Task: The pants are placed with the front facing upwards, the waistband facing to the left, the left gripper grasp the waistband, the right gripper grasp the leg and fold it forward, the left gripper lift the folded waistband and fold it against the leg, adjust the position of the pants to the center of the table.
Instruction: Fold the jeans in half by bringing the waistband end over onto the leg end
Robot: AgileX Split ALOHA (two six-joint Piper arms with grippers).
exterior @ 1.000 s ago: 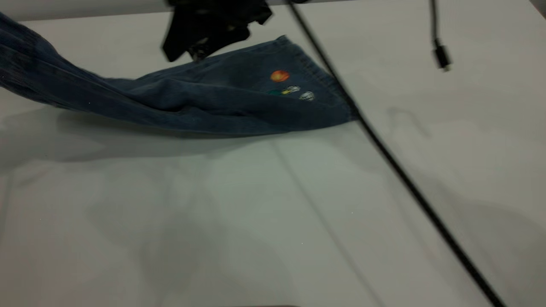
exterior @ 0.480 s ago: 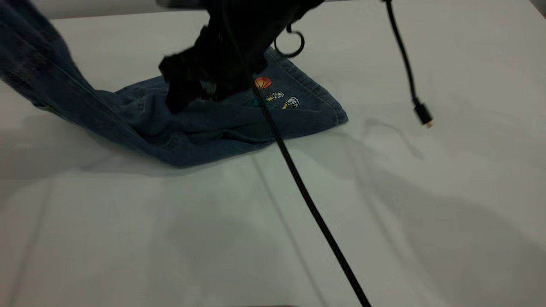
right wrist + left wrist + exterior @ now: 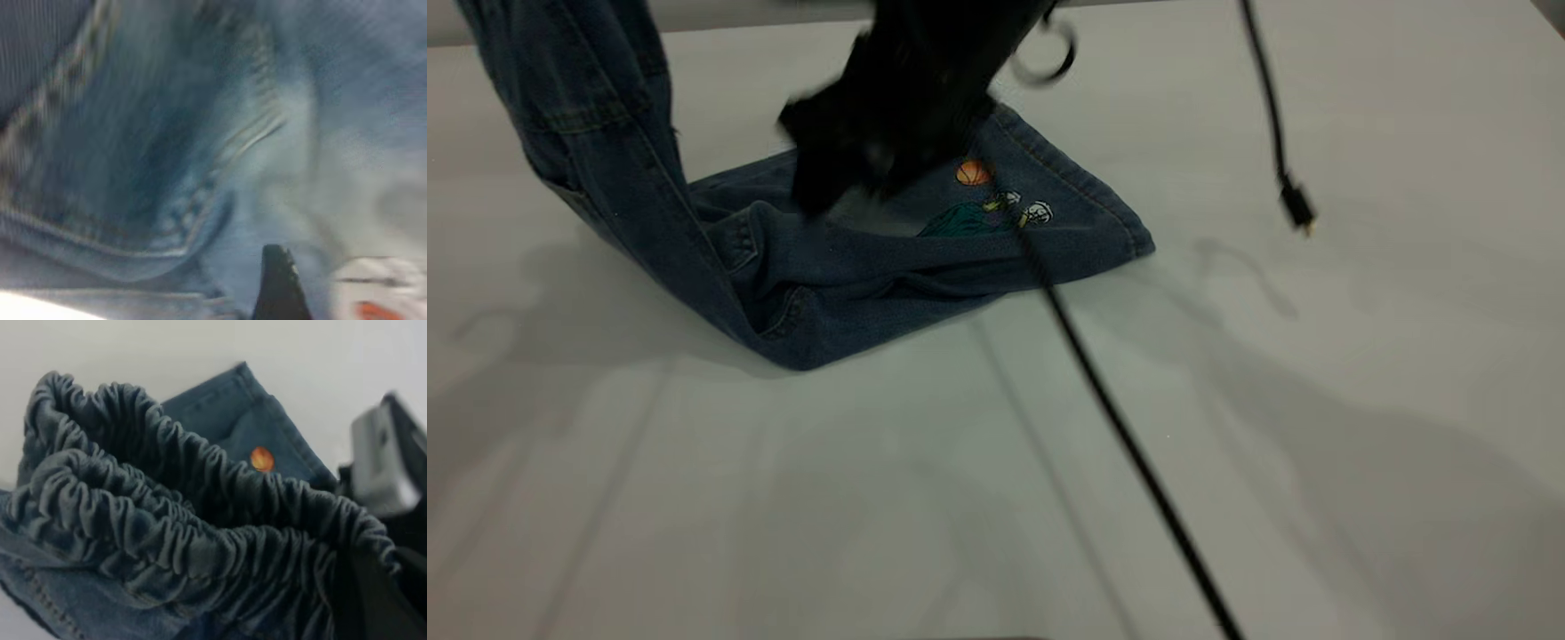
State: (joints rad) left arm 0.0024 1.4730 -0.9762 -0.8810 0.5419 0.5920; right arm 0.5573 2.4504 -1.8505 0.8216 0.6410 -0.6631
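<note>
Left tool, out of exterior frame, holds the blue denim pants [image 3: 854,267] by the gathered elastic waistband [image 3: 200,520], lifted off the white bench [image 3: 1316,400]. Right tool [image 3: 827,191] sits low over the leg; can't tell its opening.

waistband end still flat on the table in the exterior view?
No. The jeans' waistband end is lifted off the table at the view's left; only the leg end lies flat.

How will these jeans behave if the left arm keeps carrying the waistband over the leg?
Probably floppy: the jeans hang in a limp sheet from the raised waistband and crease where they meet the table. Likely heavy enough to drag, since the lower part lies bunched. The gathered elastic should grip well, though the fold may land uneven near the right gripper.
</note>
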